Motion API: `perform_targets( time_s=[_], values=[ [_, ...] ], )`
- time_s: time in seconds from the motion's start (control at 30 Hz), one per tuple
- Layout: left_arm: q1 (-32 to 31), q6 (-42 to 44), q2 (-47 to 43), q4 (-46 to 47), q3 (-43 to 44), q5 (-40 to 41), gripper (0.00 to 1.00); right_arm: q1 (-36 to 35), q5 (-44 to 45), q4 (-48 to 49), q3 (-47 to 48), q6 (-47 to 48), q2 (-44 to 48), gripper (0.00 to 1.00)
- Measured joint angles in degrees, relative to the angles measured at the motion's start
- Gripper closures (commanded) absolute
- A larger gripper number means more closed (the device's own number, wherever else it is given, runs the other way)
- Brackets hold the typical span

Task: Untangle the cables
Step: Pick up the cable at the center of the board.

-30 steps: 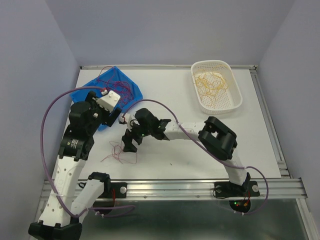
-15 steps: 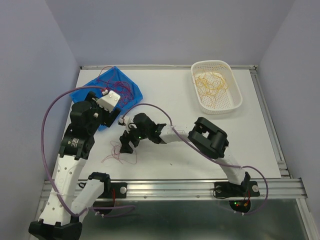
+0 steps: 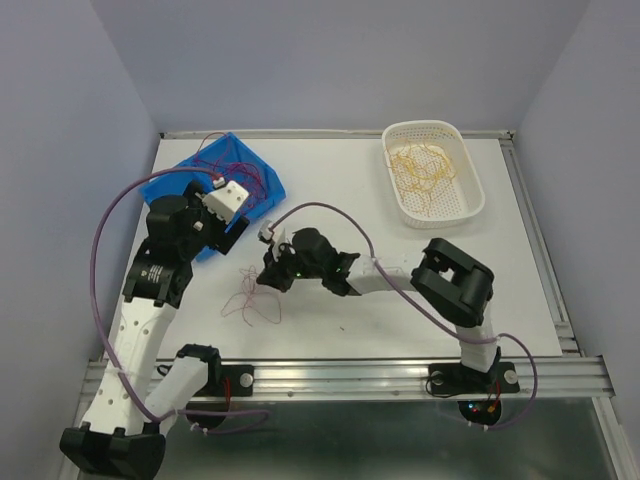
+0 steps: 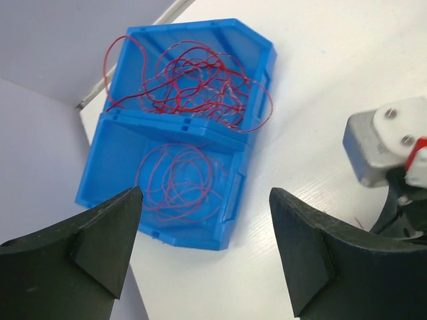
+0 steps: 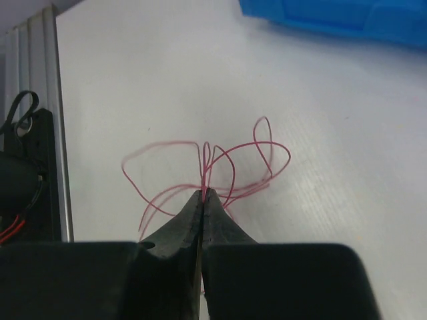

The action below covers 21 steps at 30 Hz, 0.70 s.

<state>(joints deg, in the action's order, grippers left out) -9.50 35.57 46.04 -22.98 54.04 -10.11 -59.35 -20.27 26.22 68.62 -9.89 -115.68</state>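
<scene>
**Sorting in hand: one pinch made**

We find the right gripper [image 5: 203, 199] pressed together on a small bunch of red cables [image 5: 205, 181] on the table [image 3: 330, 180], in our judgement to draw it clear. The left gripper [image 4: 205, 200] hangs spread above the blue bin [image 4: 167, 124], holding nothing. Both bin compartments hold red loops. The white basket [image 3: 470, 205] holds yellow cables [image 3: 425, 165].

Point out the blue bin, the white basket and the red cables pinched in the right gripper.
blue bin [image 4: 117, 167], left wrist view, bare floor.
white basket [image 3: 443, 219], top external view, near rim.
red cables [image 5: 205, 179], right wrist view, bunched strands at the pinch.
</scene>
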Motion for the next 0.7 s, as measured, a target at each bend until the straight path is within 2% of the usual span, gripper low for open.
perform_targets(
  time_s=[0.13,0.33,0.53,0.7],
  values=[
    [0.79,0.26,2.73,1.11,-0.5,-6.99,0.07,1.79,2.86,4.22,-5.73,0.04,8.79,0.99],
    [2.6,4.42,6.03,1.73,-3.06,-20.26,0.05,4.35,6.21,8.33,-10.62,1.09,18.45,1.0],
    [7.1,13.22,10.93,-4.35,-2.19,-33.68,0.05,4.92,8.07,8.96,-12.92,2.19,22.4,1.0],
    [8.96,21.09,14.38,-10.49,-1.2,-40.37,0.05,4.94,8.11,8.94,-13.31,2.84,23.52,1.0]
  ],
)
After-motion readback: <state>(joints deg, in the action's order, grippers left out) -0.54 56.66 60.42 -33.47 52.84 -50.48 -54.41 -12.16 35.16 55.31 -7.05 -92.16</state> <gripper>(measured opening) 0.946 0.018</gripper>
